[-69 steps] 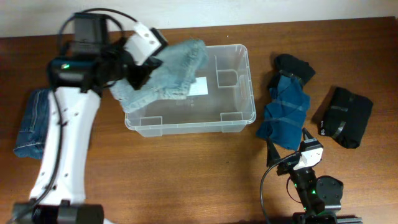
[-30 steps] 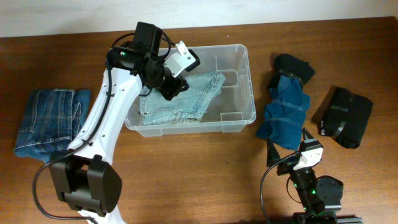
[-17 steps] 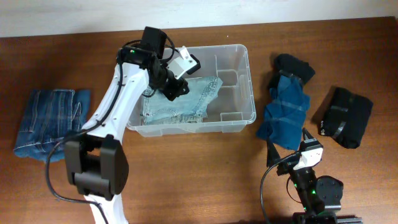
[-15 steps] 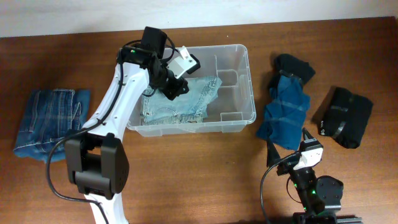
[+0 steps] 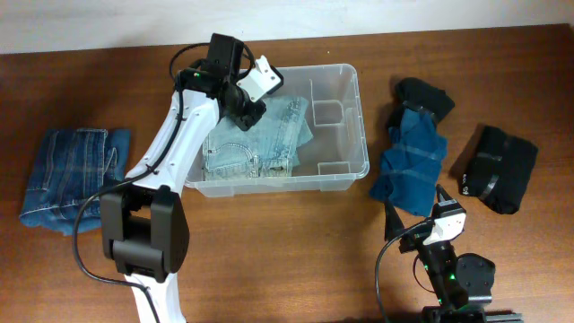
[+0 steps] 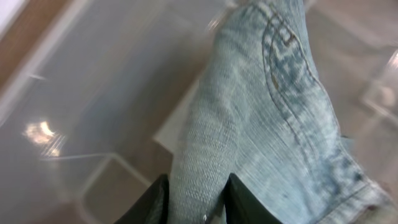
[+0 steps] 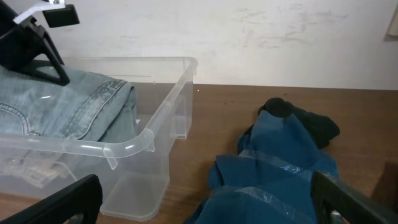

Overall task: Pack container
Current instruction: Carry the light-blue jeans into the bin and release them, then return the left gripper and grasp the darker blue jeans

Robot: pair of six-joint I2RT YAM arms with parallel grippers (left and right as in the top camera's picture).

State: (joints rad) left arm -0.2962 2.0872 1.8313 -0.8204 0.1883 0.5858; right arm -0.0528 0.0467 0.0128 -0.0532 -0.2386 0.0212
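One piece is in and several wait outside, so I judge the packing barely begun. At far left of the overhead view a folded pair of dark blue jeans (image 5: 72,179) lies on the wooden table (image 5: 269,260), well apart from the container (image 5: 339,85), which sits upper centre. Right of the dark pair, the left gripper (image 5: 244,108) reaches over the container's upper-left corner, its fingers (image 6: 245,199) opening around a fold of the light-blue jeans (image 5: 260,144). These lie spread over the left two-thirds of the container's floor, and its right third is bare. Further right, outside it, a crumpled blue garment (image 5: 413,161) lies with a black garment (image 5: 426,97) touching its upper end, and a black bundle (image 5: 498,169) sits near the right edge. At lower right the right gripper (image 7: 205,186) idles with fingers spread wide, holding nothing. Letting go of the denim is not yet done; the loose clothes probably follow.
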